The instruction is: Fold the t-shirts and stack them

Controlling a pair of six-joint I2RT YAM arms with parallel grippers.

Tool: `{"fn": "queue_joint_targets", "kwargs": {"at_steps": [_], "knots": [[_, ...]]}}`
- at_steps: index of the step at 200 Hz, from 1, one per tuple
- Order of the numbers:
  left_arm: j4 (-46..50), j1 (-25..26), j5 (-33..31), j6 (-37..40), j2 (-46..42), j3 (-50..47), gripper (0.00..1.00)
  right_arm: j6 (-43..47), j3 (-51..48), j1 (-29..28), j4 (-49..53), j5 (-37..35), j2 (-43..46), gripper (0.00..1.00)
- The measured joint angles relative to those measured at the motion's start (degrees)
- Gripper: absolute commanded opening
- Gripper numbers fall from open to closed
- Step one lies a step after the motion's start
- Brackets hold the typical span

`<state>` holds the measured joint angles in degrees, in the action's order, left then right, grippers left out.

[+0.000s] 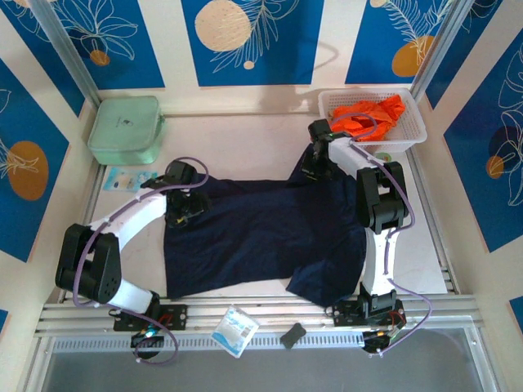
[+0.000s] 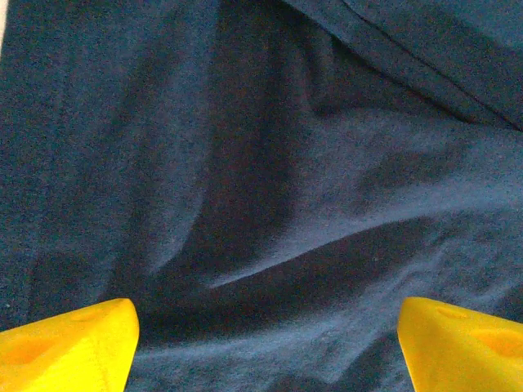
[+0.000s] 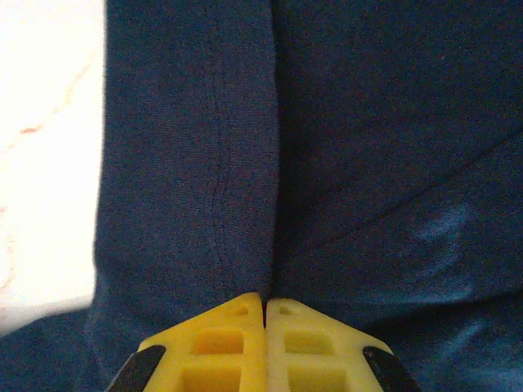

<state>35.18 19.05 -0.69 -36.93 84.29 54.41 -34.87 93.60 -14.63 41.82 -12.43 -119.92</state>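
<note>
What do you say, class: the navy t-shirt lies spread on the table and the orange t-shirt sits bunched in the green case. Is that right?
Not quite. The orange t-shirt sits bunched in the white basket at the far right, not in the green case, as the top external view shows. The navy t-shirt does lie spread on the table.

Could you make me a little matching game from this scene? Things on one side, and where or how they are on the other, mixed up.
1. navy shirt
2. orange shirt
3. green case
4. left gripper

A. in the basket
B. open, over dark cloth
C. spread on the table
D. at the far left corner

Pairs: 1-C, 2-A, 3-D, 4-B
</note>
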Motion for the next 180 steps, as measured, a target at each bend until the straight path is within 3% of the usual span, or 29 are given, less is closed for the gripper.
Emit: {"fn": "queue_joint_targets", "kwargs": {"at_steps": [74,130,151,180], "knots": [[-0.5,0.0,0.0,0.0,0.0,-2.1,0.83,1.1,18.7,-0.9,6.1,0.2,-2.0,0.0],[-1.1,0.0,0.0,0.0,0.0,-2.6,0.83,1.2,40.1,-1.0,13.2,0.7,-17.2,0.0],[-1.5,0.0,0.0,0.0,0.0,-2.6,0.84,0.8,49.8,-1.0,16.9,1.3,-24.6,0.17],[-1.5,0.0,0.0,0.0,0.0,-2.6,0.84,-0.7,56.0,-0.9,18.2,5.2,-29.5,0.19]]}}
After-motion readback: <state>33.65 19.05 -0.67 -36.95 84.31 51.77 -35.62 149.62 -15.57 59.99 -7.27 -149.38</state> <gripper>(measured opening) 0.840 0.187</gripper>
